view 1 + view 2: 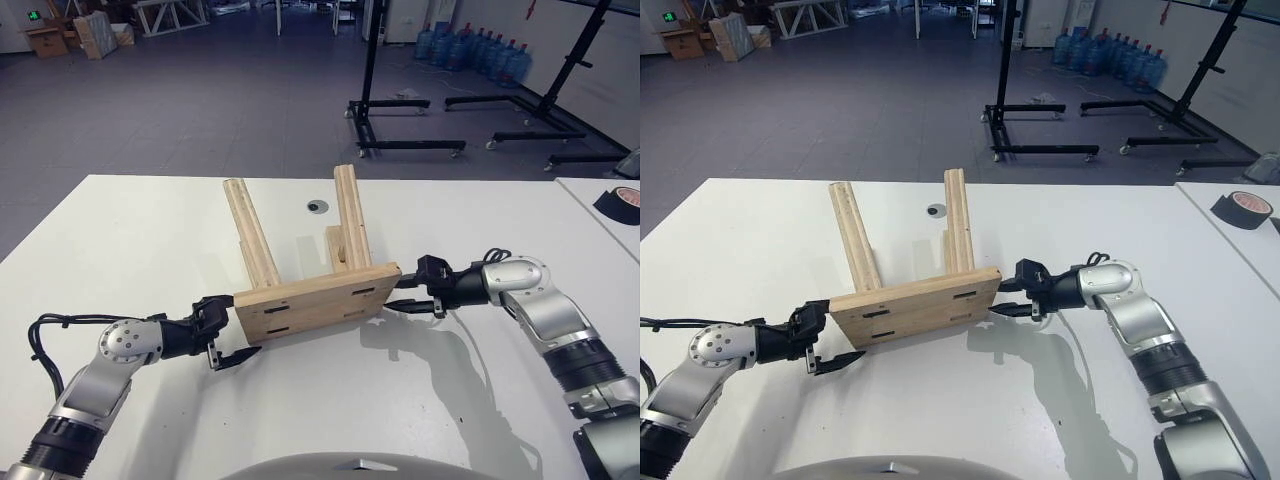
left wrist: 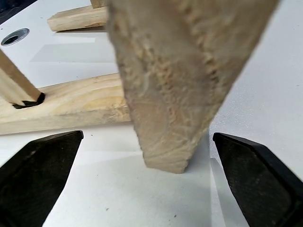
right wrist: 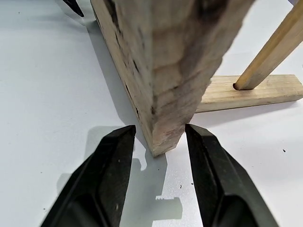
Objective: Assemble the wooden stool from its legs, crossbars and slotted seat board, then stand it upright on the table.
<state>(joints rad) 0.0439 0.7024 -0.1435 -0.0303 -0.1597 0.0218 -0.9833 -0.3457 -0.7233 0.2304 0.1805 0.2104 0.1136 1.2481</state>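
The stool lies on its side on the smooth white table [image 1: 130,230]. The slotted seat board [image 1: 315,300], a flat slab of pale rough-grained wood, stands on its long edge. Two square legs [image 1: 250,230] point away behind it. Both arms are stretched low toward the board, one at each end. The left gripper [image 1: 240,328] is spread wide around its left corner, not touching. The right gripper [image 1: 395,297] straddles the right corner narrowly, and a thin strip of table shows beside one finger [image 3: 111,161].

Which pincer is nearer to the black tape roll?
Right. The right pincer is at the seat board's right end, toward the tape roll; the left pincer is at its left end, farther off.
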